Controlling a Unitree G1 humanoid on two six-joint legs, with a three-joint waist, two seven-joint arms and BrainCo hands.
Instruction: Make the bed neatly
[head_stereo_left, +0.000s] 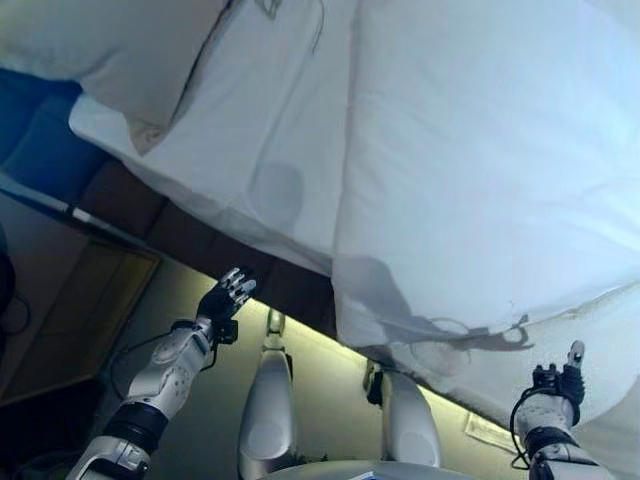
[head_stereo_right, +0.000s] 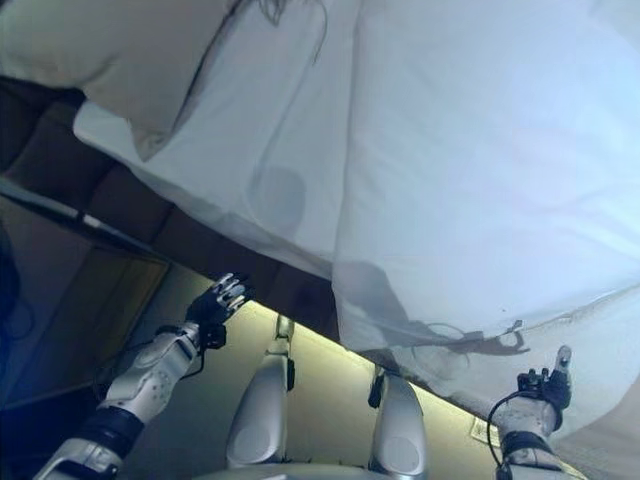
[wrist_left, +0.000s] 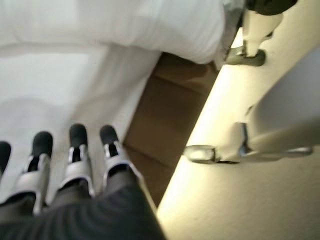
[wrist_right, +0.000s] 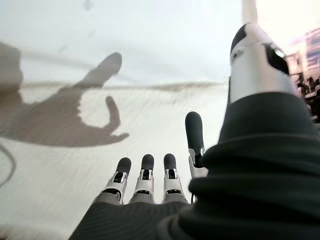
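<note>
Bed seen from its side edge. White duvet covers most of the mattress, its lower edge draping over the side. White sheet lies bare between the duvet and a pillow at the head end. Brown bed base shows under the sheet's overhang.

Left robot hand is raised beside the bed base, just below the sheet's edge, fingers straight and spread, holding nothing. Right robot hand is up near the duvet's hanging edge; right wrist view shows its fingers extended toward the white fabric, nothing grasped.
</note>
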